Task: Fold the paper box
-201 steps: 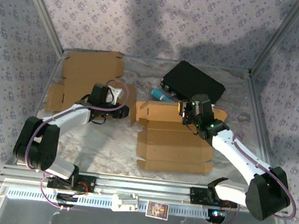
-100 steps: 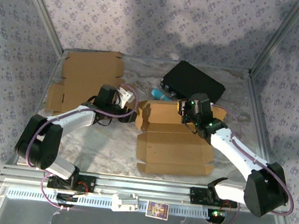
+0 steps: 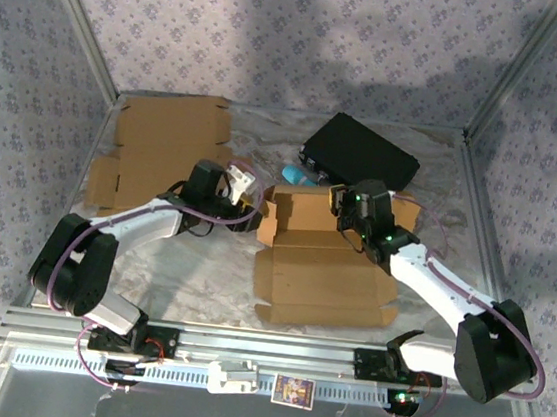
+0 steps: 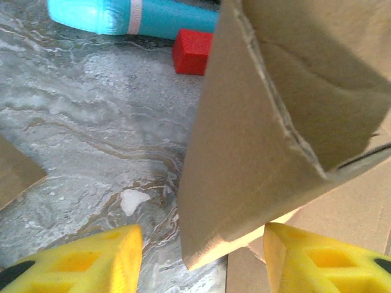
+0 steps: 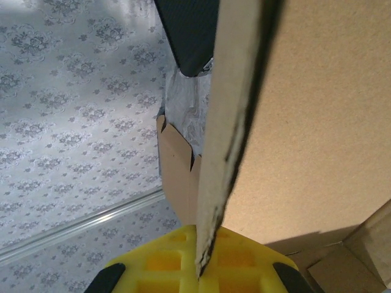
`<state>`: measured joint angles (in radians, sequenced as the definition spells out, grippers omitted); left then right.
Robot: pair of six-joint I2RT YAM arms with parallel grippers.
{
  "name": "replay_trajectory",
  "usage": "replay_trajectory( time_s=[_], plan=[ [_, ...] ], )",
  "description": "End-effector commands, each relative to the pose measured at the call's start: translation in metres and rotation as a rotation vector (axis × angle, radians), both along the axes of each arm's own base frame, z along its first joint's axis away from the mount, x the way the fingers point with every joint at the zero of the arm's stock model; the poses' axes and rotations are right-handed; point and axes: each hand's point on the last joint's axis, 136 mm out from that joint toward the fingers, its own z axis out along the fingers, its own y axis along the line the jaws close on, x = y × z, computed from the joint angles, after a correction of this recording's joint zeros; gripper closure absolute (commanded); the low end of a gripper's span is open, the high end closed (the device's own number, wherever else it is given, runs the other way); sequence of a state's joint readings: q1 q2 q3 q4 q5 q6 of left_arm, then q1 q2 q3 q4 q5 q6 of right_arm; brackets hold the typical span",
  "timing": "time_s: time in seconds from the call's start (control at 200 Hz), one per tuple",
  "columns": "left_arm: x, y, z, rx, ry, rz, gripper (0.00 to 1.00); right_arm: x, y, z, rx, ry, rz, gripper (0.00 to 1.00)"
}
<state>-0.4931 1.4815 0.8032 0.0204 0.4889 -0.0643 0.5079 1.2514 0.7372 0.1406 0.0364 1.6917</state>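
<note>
The grey marbled table [image 3: 213, 274] carries all items; its near edge shows along the metal rail between the arm bases.

The brown cardboard box [image 3: 324, 266] lies at the centre of the table, partly formed. Its base panel lies flat toward the near edge. Its rear wall stands up, with a side flap raised at the left end. In the left wrist view the box [image 4: 244, 152] is cut off at the top and right. In the right wrist view one panel [image 5: 317, 122] is seen edge-on, and more of the box shows at the bottom right.

A flat brown cardboard sheet [image 3: 160, 145] lies at the far left; the left arm covers its near right corner. A black rectangular case [image 3: 361, 149] lies at the far centre-right, behind the box.

The left gripper [image 3: 244, 186] is just beside the raised left flap. Its yellow fingers [image 4: 91, 259] stand wide apart, with the flap's lower corner between them and touching neither.

The right gripper [image 3: 344, 208] is at the rear wall. Its yellow fingers [image 5: 153, 265] are closed on the edge of the panel.

A turquoise cylinder [image 3: 300, 177] lies between case and box, its right end hidden. A small red block [image 4: 192, 52] touches it; the flap hides the block's right side.
</note>
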Motion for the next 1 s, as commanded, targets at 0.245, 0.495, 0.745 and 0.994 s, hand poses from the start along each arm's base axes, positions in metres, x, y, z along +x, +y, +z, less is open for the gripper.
replay_trajectory(
  time_s=[0.245,0.495,0.745,0.994],
  plan=[
    [0.009,-0.012,-0.003,0.043,-0.06,0.076,0.46,-0.013,0.009,-0.023,-0.076,-0.008,0.05,1.0],
    [0.011,-0.011,-0.01,0.087,-0.082,0.153,0.46,-0.017,0.014,-0.03,-0.071,-0.059,0.07,1.0],
    [0.012,-0.012,-0.014,0.107,-0.082,0.192,0.46,-0.027,0.018,-0.043,-0.098,-0.046,0.106,1.0],
    [0.014,-0.011,-0.017,0.137,-0.087,0.247,0.48,-0.035,0.015,-0.054,-0.123,-0.035,0.118,1.0]
  ],
)
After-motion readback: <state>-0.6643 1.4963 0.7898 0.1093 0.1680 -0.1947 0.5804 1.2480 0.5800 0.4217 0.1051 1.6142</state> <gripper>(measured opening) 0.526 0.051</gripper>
